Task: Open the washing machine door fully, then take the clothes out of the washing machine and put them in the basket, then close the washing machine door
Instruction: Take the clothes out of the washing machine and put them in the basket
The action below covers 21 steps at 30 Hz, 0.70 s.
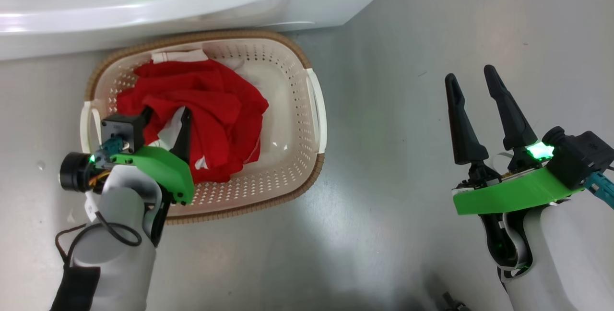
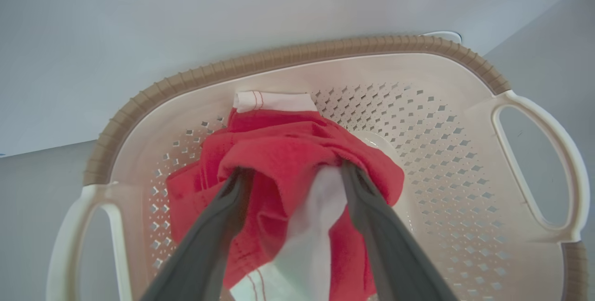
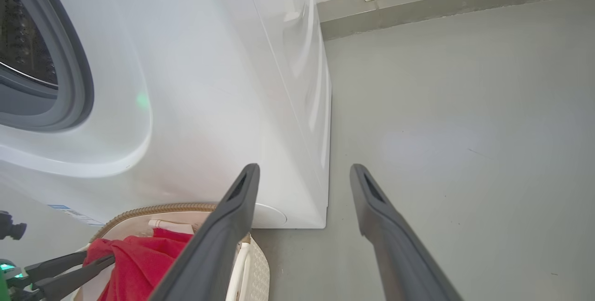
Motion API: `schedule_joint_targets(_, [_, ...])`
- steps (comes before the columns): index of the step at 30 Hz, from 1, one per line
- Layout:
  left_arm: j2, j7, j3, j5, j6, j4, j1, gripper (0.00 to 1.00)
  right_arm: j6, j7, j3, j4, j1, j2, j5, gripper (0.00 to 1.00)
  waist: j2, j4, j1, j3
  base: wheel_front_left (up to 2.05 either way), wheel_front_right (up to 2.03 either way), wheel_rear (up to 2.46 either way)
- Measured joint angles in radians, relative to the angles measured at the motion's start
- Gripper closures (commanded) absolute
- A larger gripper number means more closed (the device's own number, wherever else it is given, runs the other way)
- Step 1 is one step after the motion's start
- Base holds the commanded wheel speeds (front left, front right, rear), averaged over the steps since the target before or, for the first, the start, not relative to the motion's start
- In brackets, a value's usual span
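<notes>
The red clothes [image 1: 216, 109] with white patches lie bunched in the cream basket [image 1: 314, 167], which stands on the floor against the front of the white washing machine [image 1: 192, 4]. My left gripper [image 1: 165, 116] reaches down into the basket. In the left wrist view its jaws [image 2: 295, 173] stand open, with the clothes [image 2: 288, 147] draped between and over the fingertips. My right gripper [image 1: 470, 75] hovers open and empty over bare floor to the right of the basket. The washing machine door is out of view.
The right wrist view shows the machine's grey rubber ring [image 3: 69, 59] and dark drum opening at far left, and grey floor [image 3: 465, 129] running to a wall skirting at the back. The basket's brown rim [image 2: 297, 52] touches the machine's base.
</notes>
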Motion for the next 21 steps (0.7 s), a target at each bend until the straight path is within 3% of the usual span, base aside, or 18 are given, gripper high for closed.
schedule_joint_targets(21, [-0.002,0.000,0.018,-0.076,0.000,-0.204,0.163,0.00,0.000,0.000,-0.020,0.056,0.069,0.000,-0.013,0.00,0.0000,0.026,0.0000,-0.187,0.00,0.00,0.00])
